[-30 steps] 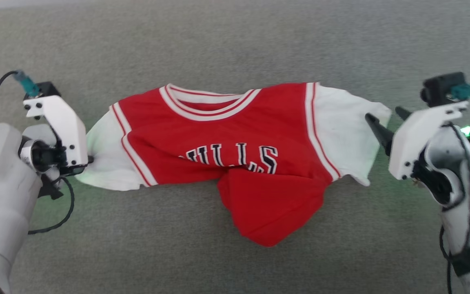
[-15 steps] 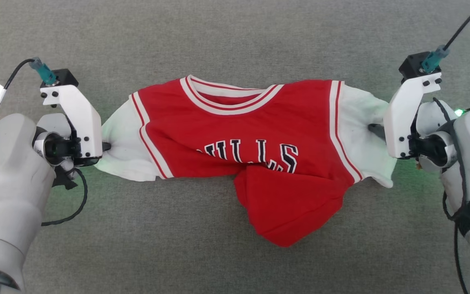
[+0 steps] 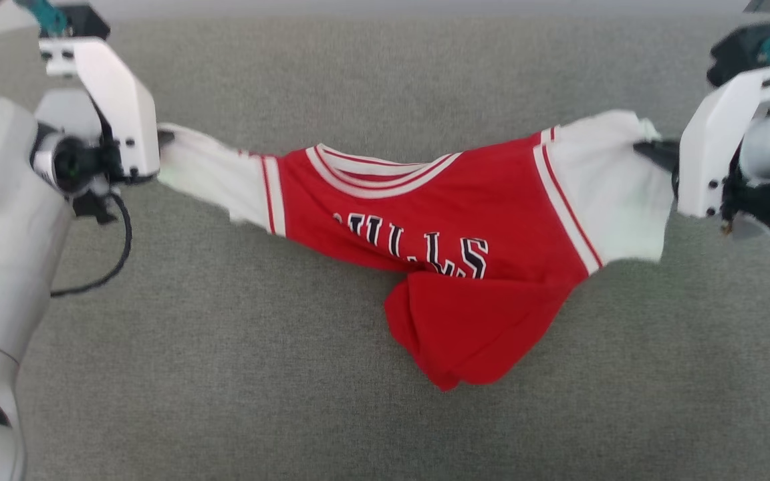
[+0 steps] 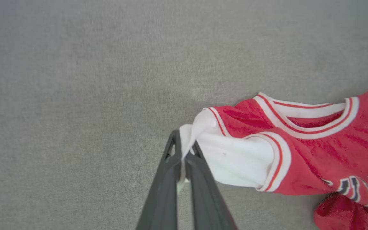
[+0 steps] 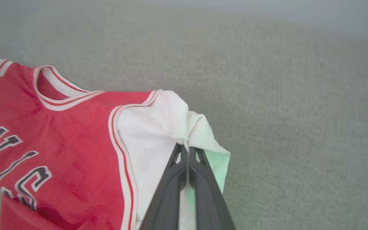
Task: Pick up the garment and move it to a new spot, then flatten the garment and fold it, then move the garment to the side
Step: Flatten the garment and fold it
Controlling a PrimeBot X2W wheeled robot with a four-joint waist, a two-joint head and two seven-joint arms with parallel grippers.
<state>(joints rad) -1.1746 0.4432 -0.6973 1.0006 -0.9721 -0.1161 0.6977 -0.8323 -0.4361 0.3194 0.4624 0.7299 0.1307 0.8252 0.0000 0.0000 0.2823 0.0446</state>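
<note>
Grey cloth worktop point(image 3: 224, 374) spreads below us, with the red shirt point(image 3: 438, 220) stretched, sagging, between our arms. Our left gripper point(image 3: 164, 137) pinches one white sleeve point(image 3: 204, 174) and our right gripper point(image 3: 646, 148) pinches the other.

You're looking at a grey, felt-like surface point(image 3: 291, 401) with an even texture, softly lit and showing only faint shadows. Along its far edge you can see a paler, smooth strip point(image 3: 385, 5), blurred in the right wrist view.
</note>
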